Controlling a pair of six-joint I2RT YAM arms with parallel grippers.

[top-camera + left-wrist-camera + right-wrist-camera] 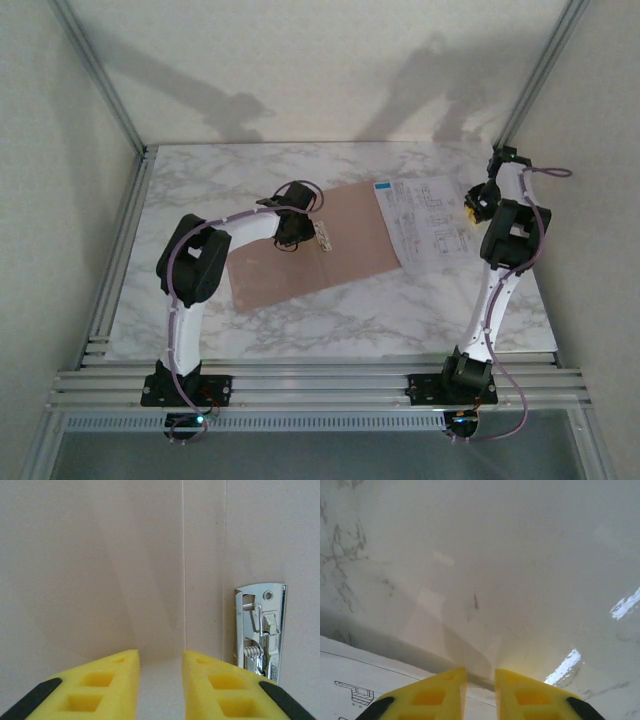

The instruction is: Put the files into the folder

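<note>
Folder (270,275) lies open mid surface (330,325); files (425,220) overlap its R edge. L jaws narrowly apart over folder beside metal clip (260,630), empty. R jaws narrowly apart at files' R edge, pinching nothing. Risk: thin sheets buckle or slip when pushed, or snag on clip.

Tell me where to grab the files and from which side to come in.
Take the files by their right edge, coming in low from the right with the right pincer, which sits at that edge. They lie flat on the table, so only an edge offers a pinch.
</note>
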